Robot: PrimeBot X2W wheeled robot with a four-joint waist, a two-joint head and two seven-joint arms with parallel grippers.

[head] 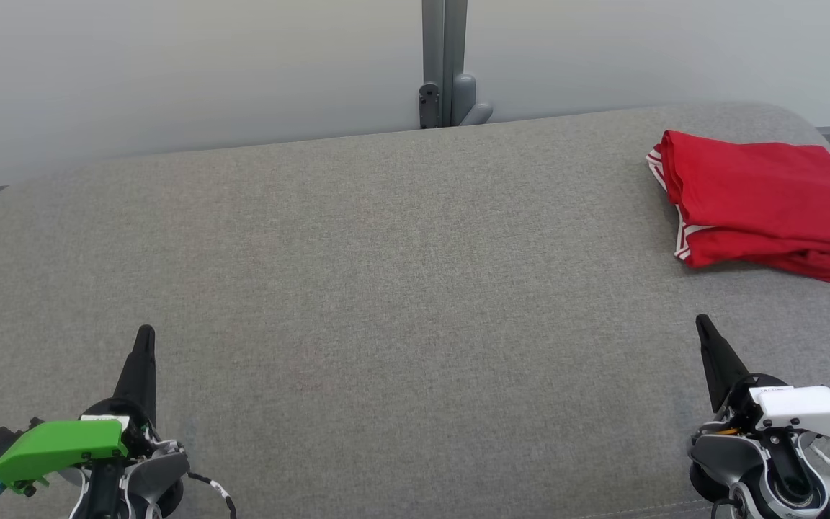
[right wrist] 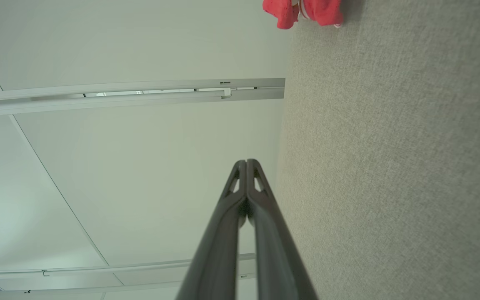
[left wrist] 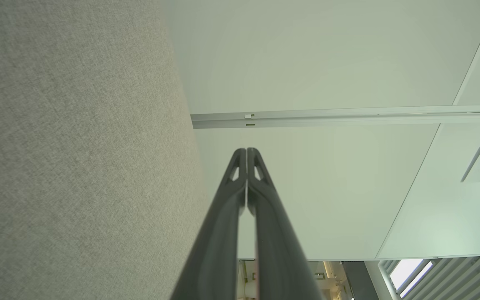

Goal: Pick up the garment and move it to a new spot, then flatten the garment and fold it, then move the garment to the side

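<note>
Head view, starting at the left: the left end effector (head: 145, 335) sits low over the grey fabric table (head: 415, 274). Its two dark fingers are pressed together into a single thin point and hold nothing. A green cover (head: 62, 443) caps the wrist just behind it. Left wrist view shows the same narrow state, with the fingers meeting along their length and the tips touching. There the table runs along one side of the fingers. On the other side is a pale wall (left wrist: 306, 62) crossed by a light rail (left wrist: 348, 116).

Between the two end effectors the table stretches away to its far edge. Beyond that edge a grey post (head: 444, 65) stands against the wall, ahead of both and roughly midway between them.

The right end effector (head: 703, 324) is also closed to a fine point and empty, with a white cover (head: 811, 407) on the wrist behind it. Right wrist view shows its fingers pressed flat against each other with nothing caught between them.

The garment (head: 761, 194) is red with white stripes along one edge. It lies folded in a neat stack on the table, ahead of the right end effector and a little to its right. It is well apart from the fingertips and much farther from the left end effector, close to the table's far right corner. In the right wrist view a corner of it shows at the top edge, beyond the fingertips, resting on the fabric and touching neither finger.
</note>
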